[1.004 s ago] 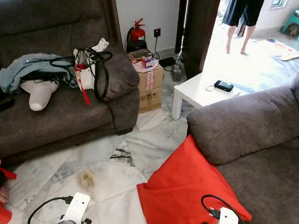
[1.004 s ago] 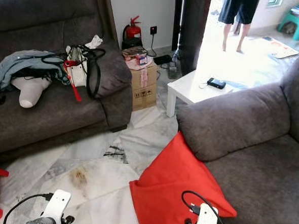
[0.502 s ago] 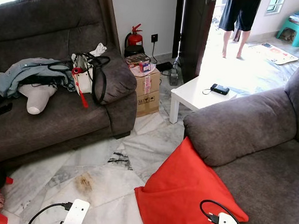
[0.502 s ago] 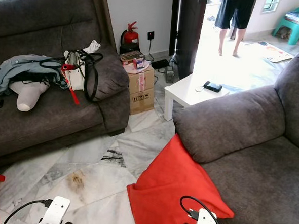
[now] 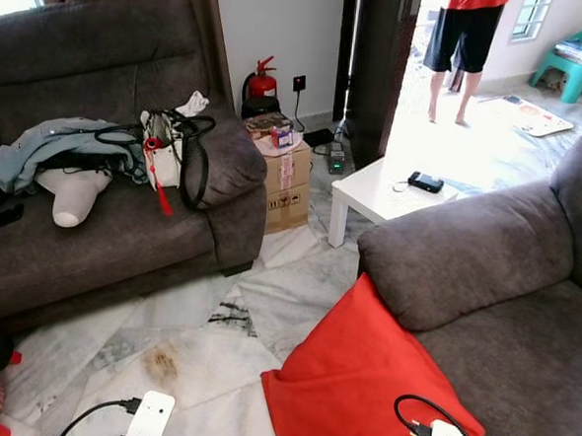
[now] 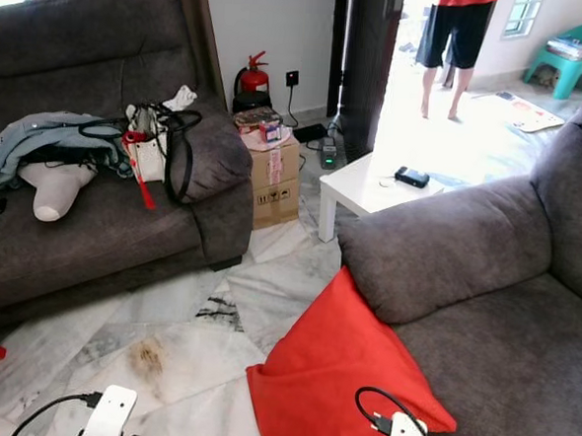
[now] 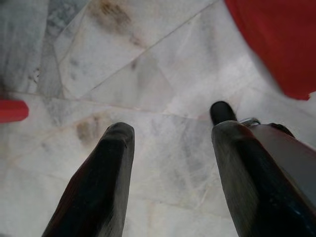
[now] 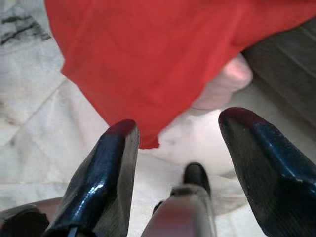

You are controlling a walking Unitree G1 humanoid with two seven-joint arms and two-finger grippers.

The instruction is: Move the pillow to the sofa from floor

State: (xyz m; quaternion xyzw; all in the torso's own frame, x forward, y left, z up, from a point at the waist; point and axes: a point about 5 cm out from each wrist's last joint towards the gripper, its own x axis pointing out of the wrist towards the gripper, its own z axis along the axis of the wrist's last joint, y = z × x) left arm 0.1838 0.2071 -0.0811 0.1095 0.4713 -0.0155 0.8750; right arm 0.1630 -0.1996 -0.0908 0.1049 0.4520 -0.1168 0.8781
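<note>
I see the pillow low in the frame's centre-right, leaning on the sofa front with its corner on the floor, so I hold both the right tool and left tool spread wide, empty, ready to reach.

Daylit room, overexposed glare through the doorway, head views sharp, wrist views soft and blurred.
</note>
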